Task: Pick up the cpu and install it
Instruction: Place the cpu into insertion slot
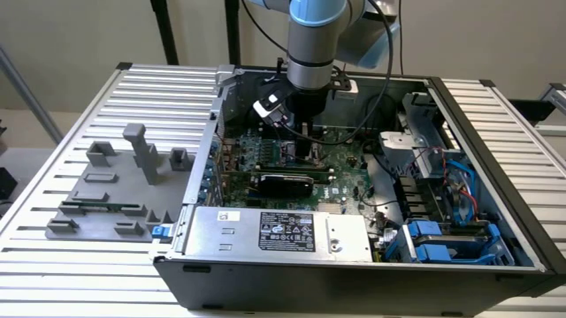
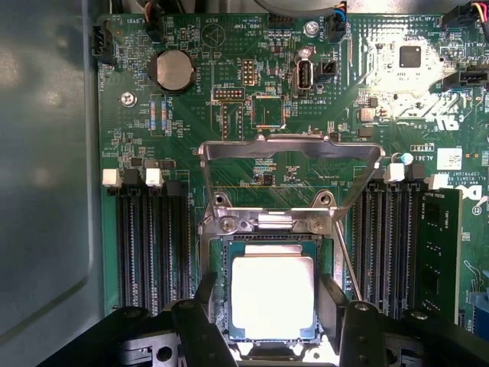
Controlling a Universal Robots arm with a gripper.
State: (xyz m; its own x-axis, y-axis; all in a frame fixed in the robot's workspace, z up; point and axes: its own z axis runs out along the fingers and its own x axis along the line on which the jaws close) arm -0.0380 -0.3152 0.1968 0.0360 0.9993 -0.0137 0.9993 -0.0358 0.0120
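The cpu (image 2: 273, 297), a square chip with a pale silver top and a dark rim, lies squarely over the dark socket (image 2: 269, 238) on the green motherboard (image 2: 191, 153). My gripper (image 2: 269, 306) straddles it, with one black finger (image 2: 206, 302) clear of one edge and the other finger (image 2: 332, 304) clear of the opposite edge. Whether the chip is fully seated I cannot tell. The socket's metal load frame (image 2: 290, 149) is swung up and open just beyond it. In the exterior view my gripper (image 1: 301, 136) reaches down into the open computer case (image 1: 354, 278), over the motherboard (image 1: 292, 152).
Memory slots (image 2: 153, 245) flank the socket, with a fitted memory stick (image 2: 439, 252) on one side. A silver power supply with a black label (image 1: 274, 232) fills the case's front. Blue drive bays (image 1: 442, 242) stand at the exterior view's right. A grey fixture (image 1: 115, 192) rests on the slatted table.
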